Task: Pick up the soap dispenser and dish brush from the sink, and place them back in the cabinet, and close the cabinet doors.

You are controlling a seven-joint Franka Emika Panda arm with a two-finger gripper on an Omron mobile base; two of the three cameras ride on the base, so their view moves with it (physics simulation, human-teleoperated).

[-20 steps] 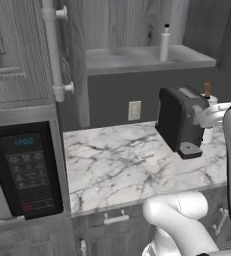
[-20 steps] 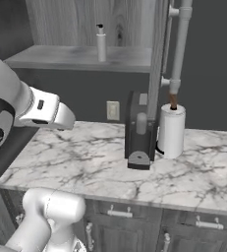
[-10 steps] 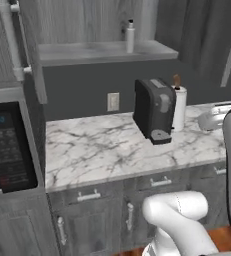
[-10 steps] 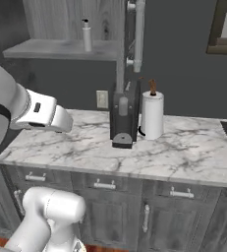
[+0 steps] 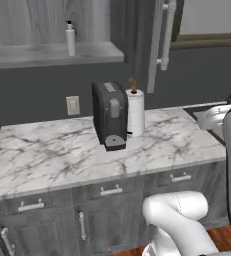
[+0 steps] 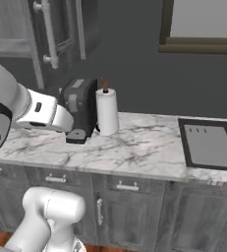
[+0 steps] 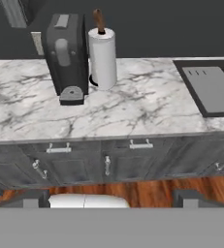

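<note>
The slim white soap dispenser point(image 5: 69, 38) stands upright on the grey inner shelf of the open cabinet point(image 5: 52, 53), well above the counter. One cabinet door point(image 5: 148, 35) is swung open, its white bar handle point(image 5: 167, 33) facing me; the same door point(image 6: 61, 29) also appears in the right base view. The black sink point(image 6: 211, 145) with its grey insert lies at the counter's right end and is also in the hand view point(image 7: 211, 87). The dish brush is out of view. My gripper point(image 7: 111, 198) is open, holds nothing and looks at the counter front from a distance.
A black coffee machine point(image 5: 110, 115) and a white paper-towel roll point(image 5: 135, 113) stand mid-counter on the marble top point(image 7: 133, 109). Drawer and door fronts with short handles point(image 7: 140, 144) run below it. My white arm point(image 6: 41, 110) crosses the left of the right base view.
The whole picture has slid left as the base drove right: the microwave has left the view and the sink has come in. The gripper stays open.
</note>
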